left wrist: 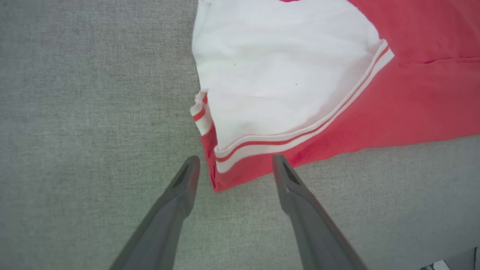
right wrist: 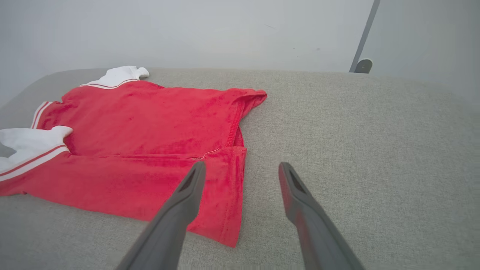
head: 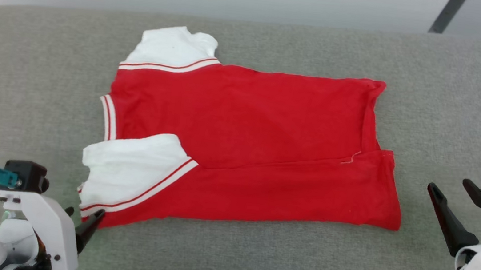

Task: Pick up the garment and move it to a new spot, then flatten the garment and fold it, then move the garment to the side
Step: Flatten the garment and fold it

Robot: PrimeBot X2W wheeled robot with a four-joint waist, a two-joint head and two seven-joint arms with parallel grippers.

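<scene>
No readable text, label, number or sign on the garment [head: 246, 126] or elsewhere

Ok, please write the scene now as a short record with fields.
garment: red jersey T-shirt, lying flat, near long side folded over
surface: grey fabric-covered surface
left gripper: open, at the corner of the shirt's near sleeve, holding nothing
right gripper: open, beside the hem end, apart from the shirt

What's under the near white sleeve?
The near white sleeve lies on the folded garment: red cloth borders it, and striped trim peeks from beneath its outer edge. The grey padded surface surrounds that. Whatever lies directly under the sleeve is covered.
</scene>
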